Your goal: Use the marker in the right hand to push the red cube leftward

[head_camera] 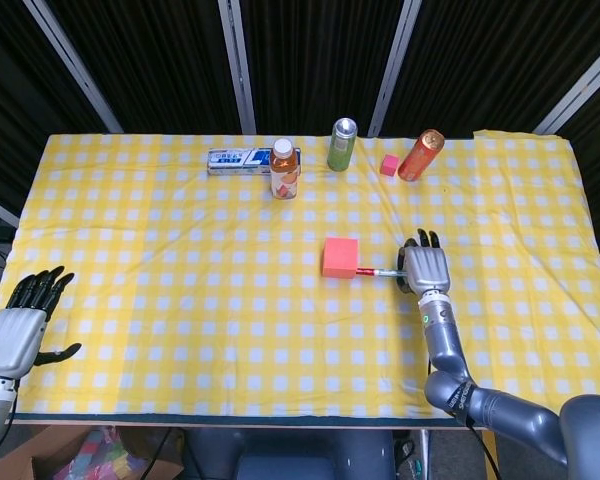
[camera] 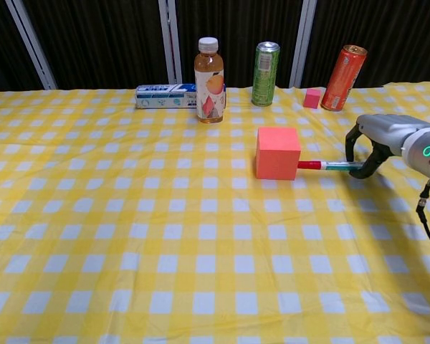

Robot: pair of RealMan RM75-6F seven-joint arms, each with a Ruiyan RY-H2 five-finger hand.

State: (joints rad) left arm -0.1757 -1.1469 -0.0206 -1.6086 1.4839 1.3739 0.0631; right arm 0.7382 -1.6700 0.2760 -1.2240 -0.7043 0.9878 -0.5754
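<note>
Right hand (camera: 376, 147) pinches marker (camera: 330, 166), long axis pointing left, red tip touching red cube (camera: 278, 153) just left of hand. Left hand (head_camera: 20, 325) spread, idle, far off cube.

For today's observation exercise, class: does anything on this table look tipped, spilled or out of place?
One thing stands out: the orange can at the back right looks tilted in the head view, while the green can and the bottle stand upright. Nothing is spilled. The marker in the right hand meets the red cube squarely.
</note>
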